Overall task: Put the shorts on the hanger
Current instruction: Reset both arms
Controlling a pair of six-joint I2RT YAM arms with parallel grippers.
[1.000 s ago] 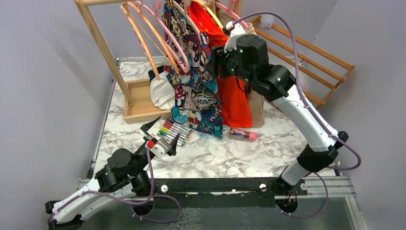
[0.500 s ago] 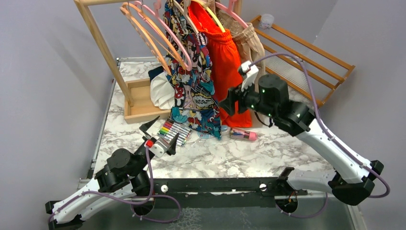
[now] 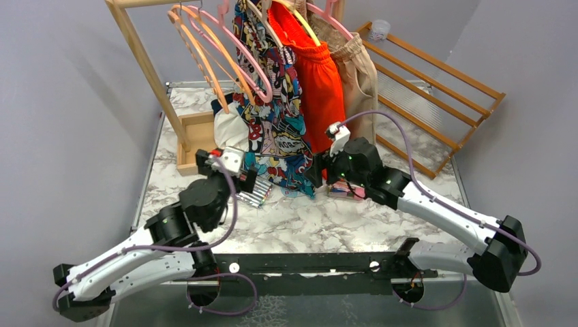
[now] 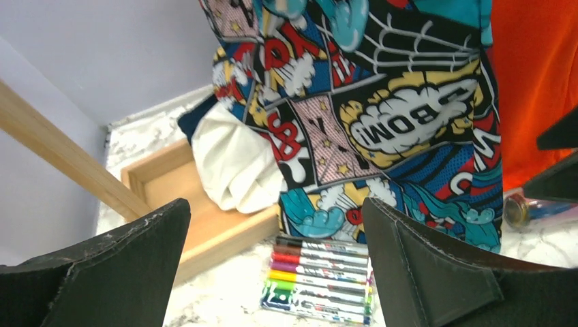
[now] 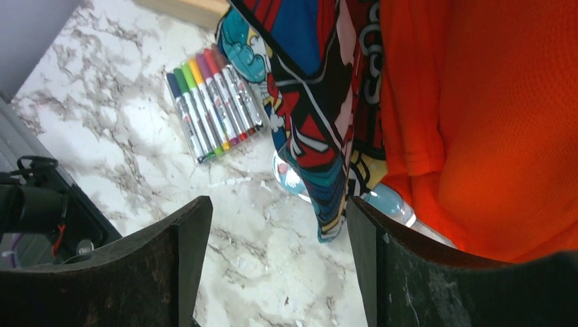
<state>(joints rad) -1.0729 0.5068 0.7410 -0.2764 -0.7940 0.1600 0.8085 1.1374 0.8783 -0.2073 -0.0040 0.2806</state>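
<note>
The left gripper [image 3: 226, 170] has risen toward the wooden rack [image 3: 140, 54], and the right gripper [image 3: 317, 170] has dropped below it; both are spread wide and empty. The shorts [image 3: 276, 116] hang from the hanger [image 3: 261, 19] on the rack, but they seem not yet finished and still need a grip.

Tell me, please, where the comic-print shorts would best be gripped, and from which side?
Probably the lower near corner of the shorts: there the cloth hangs loose and thin, with open table in front of it. Come in level from the near side, pinching both faces; the orange shorts crowd its right.
</note>
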